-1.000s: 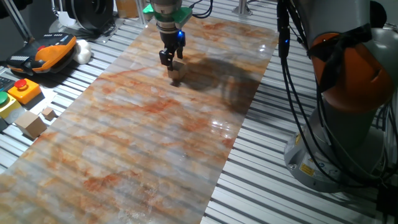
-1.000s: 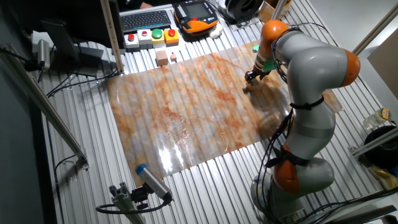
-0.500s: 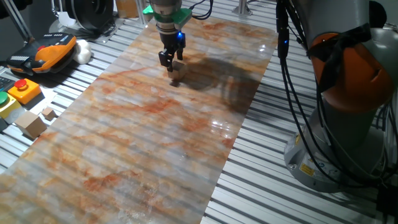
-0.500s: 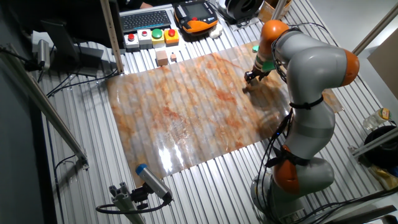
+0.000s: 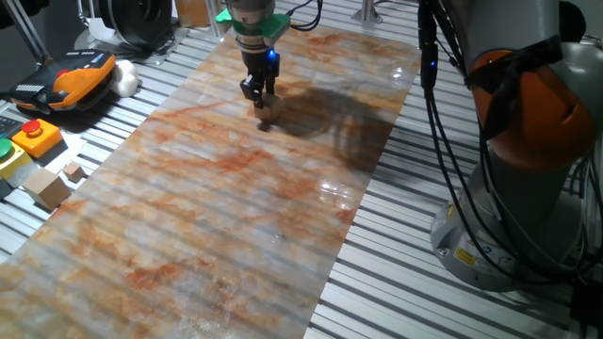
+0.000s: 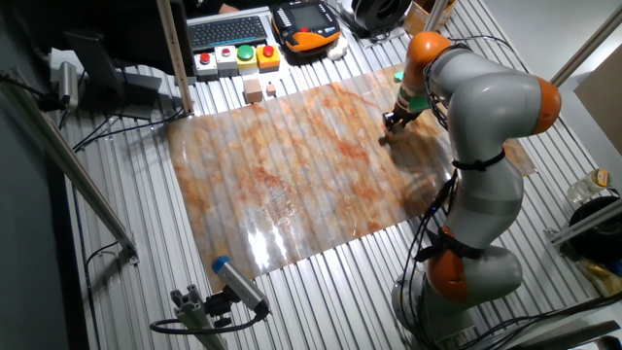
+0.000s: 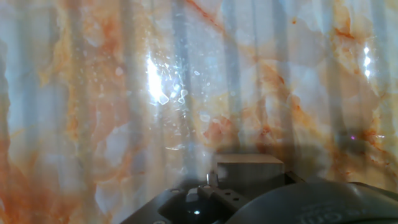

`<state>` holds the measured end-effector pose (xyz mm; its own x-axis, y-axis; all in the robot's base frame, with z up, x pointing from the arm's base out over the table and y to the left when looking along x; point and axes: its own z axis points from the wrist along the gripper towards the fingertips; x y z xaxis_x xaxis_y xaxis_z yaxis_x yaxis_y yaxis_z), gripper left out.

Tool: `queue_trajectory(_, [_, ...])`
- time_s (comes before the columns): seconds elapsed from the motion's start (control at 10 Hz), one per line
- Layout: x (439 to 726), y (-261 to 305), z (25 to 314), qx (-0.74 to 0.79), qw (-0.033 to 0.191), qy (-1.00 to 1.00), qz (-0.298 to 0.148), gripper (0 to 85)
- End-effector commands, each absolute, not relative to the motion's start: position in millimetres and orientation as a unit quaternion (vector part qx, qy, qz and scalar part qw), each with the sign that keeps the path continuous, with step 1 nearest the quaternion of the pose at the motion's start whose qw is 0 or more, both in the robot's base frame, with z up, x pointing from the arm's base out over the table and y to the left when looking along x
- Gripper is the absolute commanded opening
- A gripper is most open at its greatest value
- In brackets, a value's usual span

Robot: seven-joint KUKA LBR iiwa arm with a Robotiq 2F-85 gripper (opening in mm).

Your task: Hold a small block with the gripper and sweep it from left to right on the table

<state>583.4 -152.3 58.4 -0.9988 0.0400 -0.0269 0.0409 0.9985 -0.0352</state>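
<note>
The small block (image 5: 267, 109) sits on the bench (image 5: 236, 198) near its far end, in the area where orange veins cross the grey marbling. The claw (image 5: 258, 98) stands directly over it, pointing straight down, and its two black fingers are closed on the block's sides, so the block is held between them while its underside touches or almost touches the glossy sheet. In the hand view the top of the small block (image 7: 249, 169) appears as a pale rectangle just in front of the dark body of the claw, with the marbled surface (image 7: 124, 93) spreading out beyond it. In the other fixed view the claw (image 6: 393, 124) is near the far right part of the sheet (image 6: 292, 185), but the block itself is too small there to see clearly.

A blue light glows on the claw just under the grey-green wrist (image 5: 252, 26). The arm's large grey and orange body (image 6: 481, 126) rises from the slats beside the sheet.

Off the sheet, on the silver slats, a larger wooden block (image 5: 44, 187) lies with a tiny cube (image 5: 73, 171) just beside it. Near them is a box with a red button (image 5: 36, 135), and further back an orange and black handheld pendant (image 5: 68, 77).
</note>
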Motion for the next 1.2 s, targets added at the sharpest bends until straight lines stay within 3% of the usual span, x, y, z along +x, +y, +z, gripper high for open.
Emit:
queue_trajectory(0.0, [583.5,-152.3,58.2,0.018,0.013,1.0,-0.019,51.0])
queue_trajectory(0.1, [583.6,-152.4,58.2,0.015,0.012,1.0,-0.018,34.0])
queue_trajectory(0.4, [583.5,-152.5,58.5,0.008,0.007,1.0,-0.018,34.0])
queue_trajectory(0.5, [583.6,-152.4,58.5,0.004,0.004,1.0,-0.018,17.0])
queue_trajectory(0.6, [583.5,-152.5,58.5,-0.001,0.0,1.0,-0.018,17.0])
queue_trajectory(0.7, [583.5,-152.5,58.6,-0.005,-0.003,1.0,-0.018,0.0])
queue_trajectory(0.9, [583.5,-152.4,58.6,-0.008,-0.005,1.0,-0.022,0.0])
queue_trajectory(1.1, [583.6,-151.8,57.8,-0.014,0.006,1.0,-0.024,0.0])
